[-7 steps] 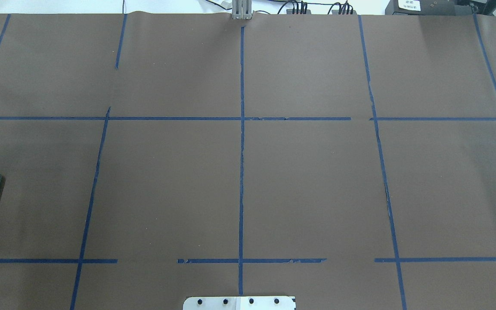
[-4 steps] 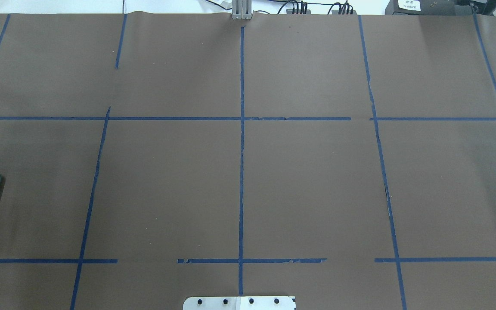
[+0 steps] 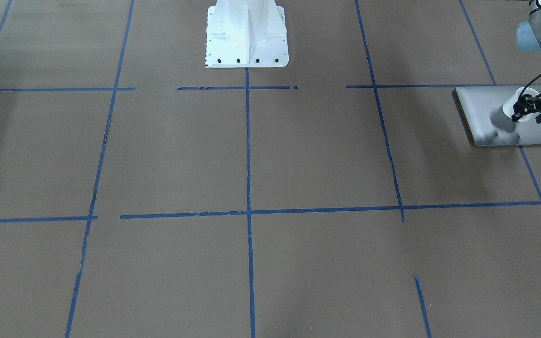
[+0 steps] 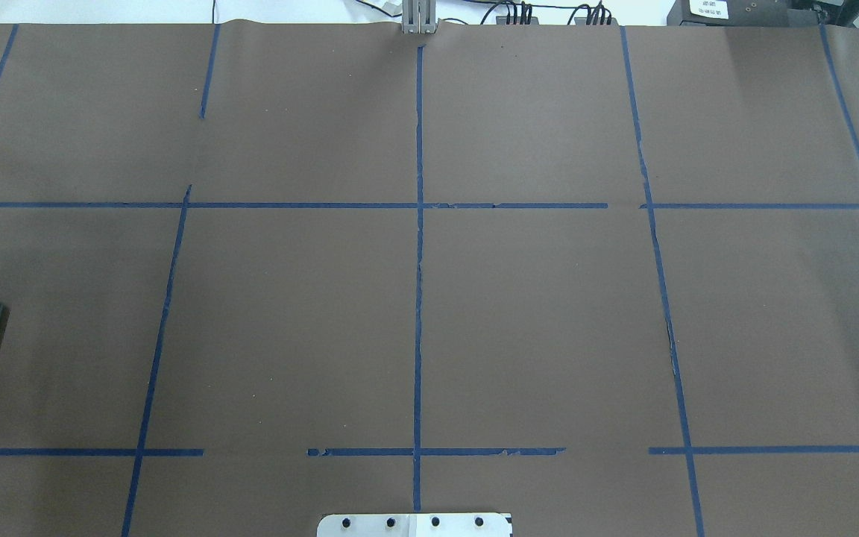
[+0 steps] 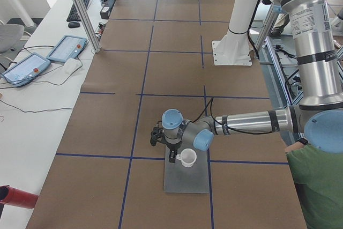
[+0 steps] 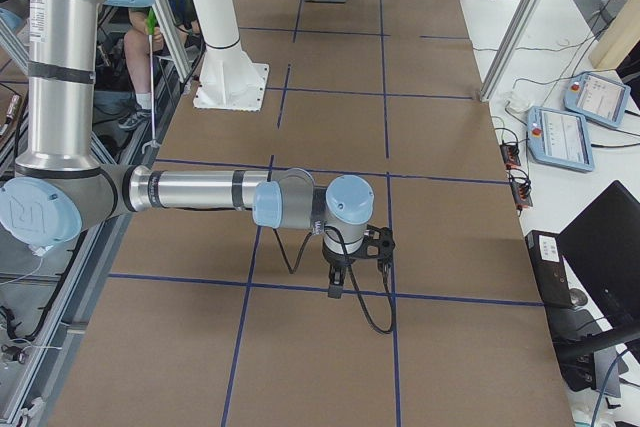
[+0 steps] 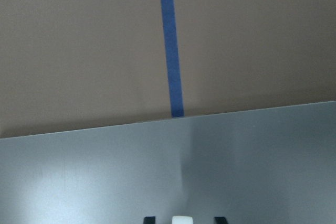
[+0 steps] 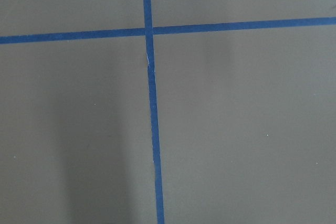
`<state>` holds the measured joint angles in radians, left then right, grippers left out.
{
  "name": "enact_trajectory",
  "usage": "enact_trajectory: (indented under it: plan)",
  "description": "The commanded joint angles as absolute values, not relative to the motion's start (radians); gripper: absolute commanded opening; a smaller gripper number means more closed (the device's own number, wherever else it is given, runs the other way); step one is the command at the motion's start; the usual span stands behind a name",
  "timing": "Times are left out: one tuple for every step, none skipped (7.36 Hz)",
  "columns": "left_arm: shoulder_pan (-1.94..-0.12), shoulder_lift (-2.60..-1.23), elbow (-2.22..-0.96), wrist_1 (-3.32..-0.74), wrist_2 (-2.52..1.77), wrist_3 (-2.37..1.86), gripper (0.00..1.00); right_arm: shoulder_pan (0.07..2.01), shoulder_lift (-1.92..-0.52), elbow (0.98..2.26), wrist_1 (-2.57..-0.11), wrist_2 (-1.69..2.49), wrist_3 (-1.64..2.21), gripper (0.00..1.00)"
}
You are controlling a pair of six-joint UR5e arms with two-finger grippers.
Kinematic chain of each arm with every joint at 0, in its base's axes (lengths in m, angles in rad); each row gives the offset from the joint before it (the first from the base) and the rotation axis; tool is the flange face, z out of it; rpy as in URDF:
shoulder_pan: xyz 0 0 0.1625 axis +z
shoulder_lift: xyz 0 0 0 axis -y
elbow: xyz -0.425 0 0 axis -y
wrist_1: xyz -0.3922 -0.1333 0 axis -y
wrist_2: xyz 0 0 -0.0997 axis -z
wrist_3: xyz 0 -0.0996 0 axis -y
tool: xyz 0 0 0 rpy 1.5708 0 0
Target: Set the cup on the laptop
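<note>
Left hand at the cup, fingers slightly apart either side of its white edge; opening to let go. Cup upright over the laptop lid; touching it or not, unclear. Laptop flat on brown desk. Right hand well apart from laptop, over blue tape lines; finger spread, can't tell.

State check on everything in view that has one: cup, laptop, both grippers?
cup: upright, being released, over the laptop lid; contact unclear.
laptop: closed, flat on the table.
left gripper: opening at the cup.
right gripper: well above the table; open or shut, cannot tell.
</note>
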<state>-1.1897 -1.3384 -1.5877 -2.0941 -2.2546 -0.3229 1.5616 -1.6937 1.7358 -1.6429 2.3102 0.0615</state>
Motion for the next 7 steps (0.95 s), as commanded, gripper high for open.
enact_trajectory:
  plan:
    - [-1.285,-1.453,-1.582,-1.917,-2.244,-0.121,1.00,1.562,-1.694,1.735,-1.643,2.310,0.063,1.00]
    - [-1.331,-1.503,-1.575,-1.805,-2.244,-0.003,1.00,1.562,-1.694,1.735,-1.643,2.310,0.061,1.00]
    - [-1.400,-1.526,-1.565,-1.758,-2.250,0.077,1.00,1.563,-1.694,1.735,-1.643,2.310,0.061,1.00]
    - [-1.484,-1.538,-1.556,-1.705,-2.259,0.122,1.00,1.562,-1.694,1.735,-1.643,2.310,0.061,1.00]
    - [-1.538,-1.558,-1.569,-1.640,-2.316,0.141,1.00,1.562,-1.694,1.735,-1.643,2.310,0.061,1.00]
    - [-1.545,-1.557,-1.589,-1.614,-2.328,0.141,1.00,1.562,-1.694,1.735,-1.643,2.312,0.063,1.00]
    - [-1.583,-1.542,-1.592,-1.600,-2.336,0.141,1.00,1.562,-1.694,1.736,-1.643,2.310,0.063,1.00]
